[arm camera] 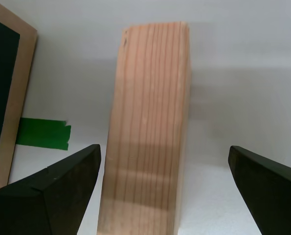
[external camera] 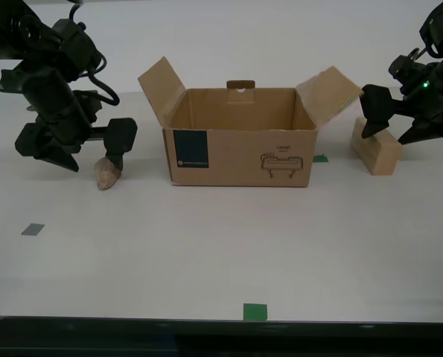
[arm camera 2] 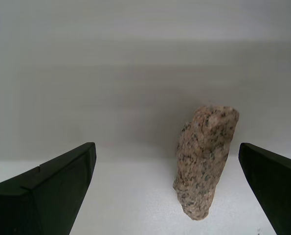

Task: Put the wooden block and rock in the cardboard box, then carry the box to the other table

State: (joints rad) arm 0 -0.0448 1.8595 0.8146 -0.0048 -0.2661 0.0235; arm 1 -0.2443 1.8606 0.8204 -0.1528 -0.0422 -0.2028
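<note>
Exterior view: both pickups are just starting, rock (external camera: 108, 173) and wooden block (external camera: 377, 152) each straddled by wide-spread grippers, closing being needed next.

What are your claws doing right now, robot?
My first gripper open around the wooden block. My second gripper open at the rock. Cardboard box open, empty. Nothing blocking.

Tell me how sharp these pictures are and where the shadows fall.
Exterior view: evenly lit, sharp, with only faint shadows under the cardboard box and rock. Second wrist view: the rock is crisp, its soft shadow behind it, background hazy. First wrist view: the wooden block shows clear grain, with a dim shadow band across its lower part.
</note>
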